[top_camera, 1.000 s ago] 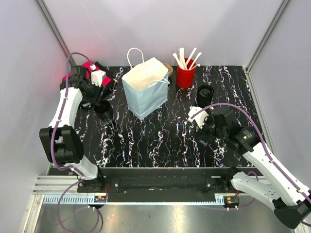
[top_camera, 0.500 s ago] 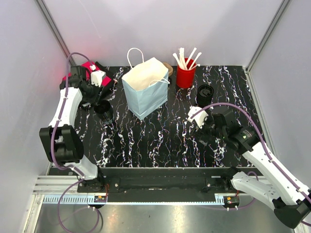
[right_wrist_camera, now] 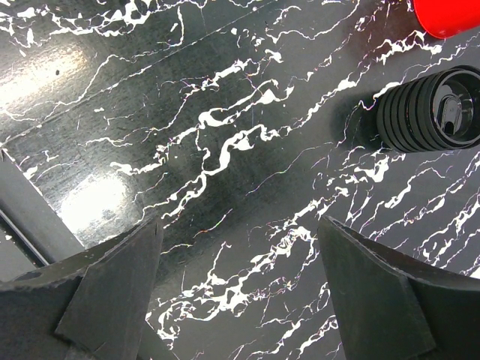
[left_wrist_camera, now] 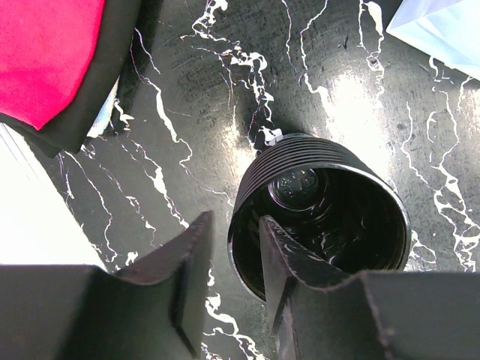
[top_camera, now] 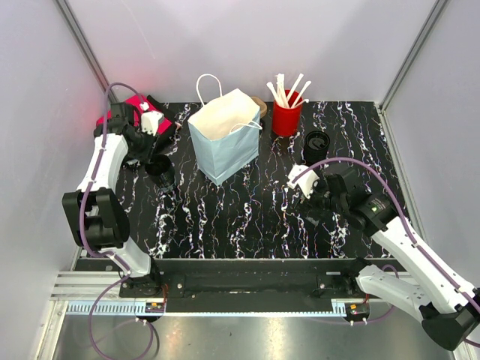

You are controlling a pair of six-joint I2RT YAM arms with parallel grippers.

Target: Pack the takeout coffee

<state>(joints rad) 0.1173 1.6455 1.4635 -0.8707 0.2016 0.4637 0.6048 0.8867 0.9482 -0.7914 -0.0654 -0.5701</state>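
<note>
In the overhead view the left arm (top_camera: 101,169) rises from its base at the bottom left, folds at a black elbow near the left edge, and runs its white forearm up toward the upper left corner. There the wrist bends back down over a lidless black ribbed paper cup (top_camera: 160,172) standing on the black marble-patterned table top with white veins (top_camera: 255,214). The left wrist view shows the left gripper (left_wrist_camera: 234,225) with its jaws only narrowly apart and straddling the near rim of that cup. One finger (left_wrist_camera: 289,262) sits inside the mouth and the other lies outside the wall, where a thin strip of table shows between it and the cup, so nothing is clamped. A flat red item with a black border (left_wrist_camera: 45,52) lies in the upper left of that view. The right arm (top_camera: 405,247) comes in from the lower right corner, its white links running up and left to a wrist at centre right, tilted down at the table. The right gripper (right_wrist_camera: 240,225) has its jaws spread wide, with only bare table between the fingers. The takeout coffee (top_camera: 316,142), a small black ribbed cup with a black plastic lid, stands upright in the upper right part of the table. It is just below and right of a red cup holding white stirrers (top_camera: 286,118), and above the right gripper and apart from it. A pale blue paper bag with white handles (top_camera: 223,139) stands open at upper centre, between the two cups.
</note>
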